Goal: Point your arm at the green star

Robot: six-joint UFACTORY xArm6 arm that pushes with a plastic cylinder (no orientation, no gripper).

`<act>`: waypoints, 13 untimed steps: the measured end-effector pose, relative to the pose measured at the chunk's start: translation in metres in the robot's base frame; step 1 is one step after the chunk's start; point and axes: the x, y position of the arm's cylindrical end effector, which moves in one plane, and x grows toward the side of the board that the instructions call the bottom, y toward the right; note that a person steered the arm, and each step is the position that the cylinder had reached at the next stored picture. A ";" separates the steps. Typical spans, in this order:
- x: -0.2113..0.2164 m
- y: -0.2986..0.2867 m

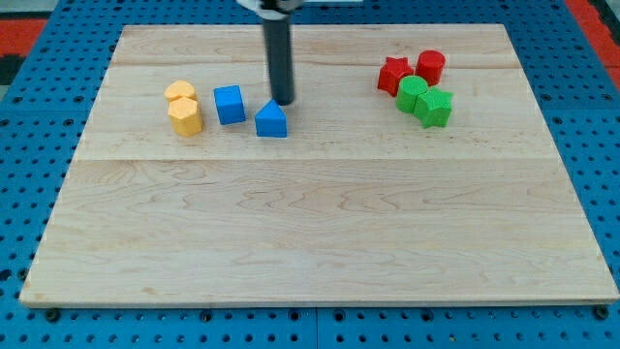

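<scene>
Camera view looks down on a pale wooden board (310, 223) resting on a blue pegboard surface (39, 58). From the view's top a straight dark rod comes down, and my tip (282, 101) sits on the board just above the blue triangular block (272, 120), very close to its upper edge, though I cannot tell if the two touch. No fingers are on this arm, only the rod, so nothing is held. To the view's left of that block stands a blue cube (230, 104), and further left two yellow blocks sit pressed together, a rounded yellow one (179, 92) above a yellow hexagonal one (185, 116). Over on the view's right, well apart from my tip, four blocks cluster: a red star (393, 75), a red cylinder (431, 67) beside it, then a green round block (412, 94) and the green star (435, 107), which is the lowest and rightmost of the group and touches its green neighbour.
</scene>
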 end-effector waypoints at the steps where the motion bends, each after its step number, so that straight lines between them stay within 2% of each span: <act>1: 0.021 -0.032; 2: 0.021 -0.088; 4: 0.054 -0.017; 8: 0.052 0.012; 13: 0.049 0.012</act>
